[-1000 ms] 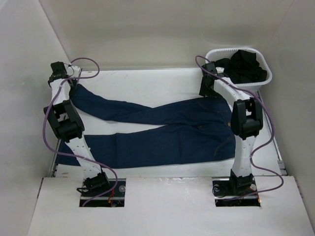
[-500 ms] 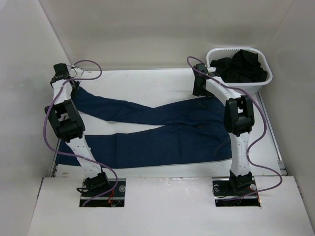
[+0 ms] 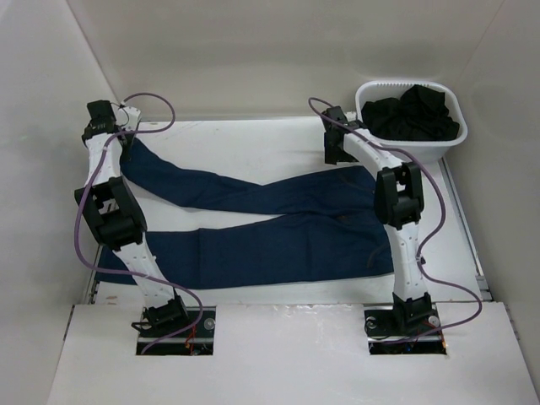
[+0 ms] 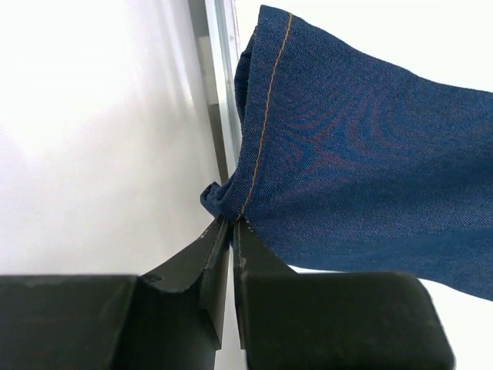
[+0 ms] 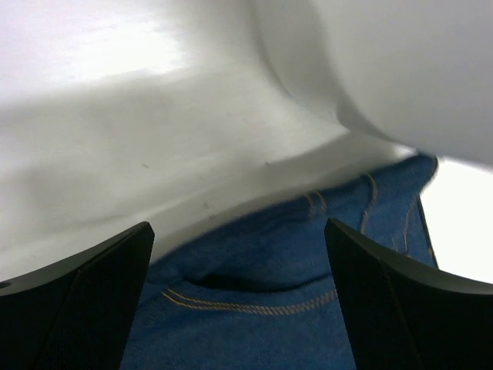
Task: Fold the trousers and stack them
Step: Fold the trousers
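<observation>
Left gripper (image 4: 229,223) pinched tight on a leg hem (image 4: 266,139) far-left, right gripper (image 5: 237,231) gaping, empty, over the waist end; jeans (image 3: 278,245) sprawled across table (image 3: 253,143), probably limp, heavy denim, best held by hems and waistband.

We record the trousers (image 3: 278,245) spread flat, left gripper (image 3: 121,145) at a hem, right gripper (image 3: 334,153) at the waist beside a basket (image 3: 403,85).

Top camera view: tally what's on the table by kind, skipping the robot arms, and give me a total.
jeans: 1
white basket: 1
pile of black clothes in the basket: 1 (separate pieces cannot be told apart)
Total: 3
</observation>
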You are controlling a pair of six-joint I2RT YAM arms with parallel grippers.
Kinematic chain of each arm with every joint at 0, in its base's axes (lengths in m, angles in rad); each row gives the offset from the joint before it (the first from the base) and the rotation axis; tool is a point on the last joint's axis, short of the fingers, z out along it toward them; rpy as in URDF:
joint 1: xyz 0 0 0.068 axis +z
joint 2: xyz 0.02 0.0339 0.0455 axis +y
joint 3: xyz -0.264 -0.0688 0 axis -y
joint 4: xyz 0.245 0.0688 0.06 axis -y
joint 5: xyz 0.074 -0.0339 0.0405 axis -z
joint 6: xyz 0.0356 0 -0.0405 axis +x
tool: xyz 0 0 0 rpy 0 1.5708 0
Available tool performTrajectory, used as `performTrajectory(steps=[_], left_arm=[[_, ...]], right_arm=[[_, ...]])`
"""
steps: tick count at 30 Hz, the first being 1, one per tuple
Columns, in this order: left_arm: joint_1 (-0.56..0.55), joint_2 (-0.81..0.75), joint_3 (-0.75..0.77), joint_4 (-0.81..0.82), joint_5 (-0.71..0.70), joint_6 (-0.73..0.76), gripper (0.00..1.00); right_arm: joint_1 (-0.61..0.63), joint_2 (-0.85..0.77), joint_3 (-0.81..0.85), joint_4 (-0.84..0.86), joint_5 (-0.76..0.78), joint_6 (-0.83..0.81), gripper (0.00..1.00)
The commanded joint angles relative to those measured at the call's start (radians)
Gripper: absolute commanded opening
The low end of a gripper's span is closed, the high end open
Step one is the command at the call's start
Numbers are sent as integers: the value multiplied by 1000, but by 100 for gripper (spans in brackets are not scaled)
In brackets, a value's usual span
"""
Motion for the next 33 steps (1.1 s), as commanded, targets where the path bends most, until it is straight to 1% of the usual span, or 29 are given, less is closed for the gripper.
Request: performTrajectory(steps=[1, 4, 7, 9, 11, 13, 15, 17, 20, 21, 23, 25, 28, 30, 33], left_arm=[[-1, -77, -8, 10, 3, 13, 4], [3, -85, -10, 13, 3, 14, 4], [7, -89, -13, 13, 3, 16, 4], [9, -94, -14, 12, 3, 19, 4], [9, -103, -22, 12, 3, 26, 4], [7, -119, -39, 18, 10, 40, 4], [6, -129, -56, 21, 17, 55, 4], [0, -139, -73, 22, 18, 68, 4], [-11, -154, -94, 22, 18, 82, 4], [-14, -162, -102, 22, 18, 82, 4], [-20, -180, -114, 22, 18, 82, 4], [-27, -200, -123, 21, 26, 83, 4], [-37, -227, -131, 7, 43, 77, 4], [-47, -244, -145, 0, 47, 82, 4], [-54, -264, -163, -11, 47, 86, 4]], right_arm=[[22, 57, 74, -15, -12, -119, 95], [44, 70, 91, -17, -15, -159, 90], [45, 57, 90, -21, -22, -148, 83], [45, 23, 65, -32, -33, -127, 81], [45, -59, -31, 16, -33, -108, 80], [48, -173, -172, 131, -33, -107, 81], [48, -316, -350, 277, -39, -91, 82], [48, -395, -448, 331, -59, -62, 83], [5, -440, -524, 290, -88, 2, 82], [-13, -442, -539, 261, -92, 37, 80], [-56, -442, -574, 227, -124, 102, 69], [-87, -442, -605, 225, -165, 140, 63], [-111, -454, -633, 248, -181, 191, 65], [-130, -482, -654, 267, -174, 244, 72], [-166, -526, -700, 296, -150, 341, 79]])
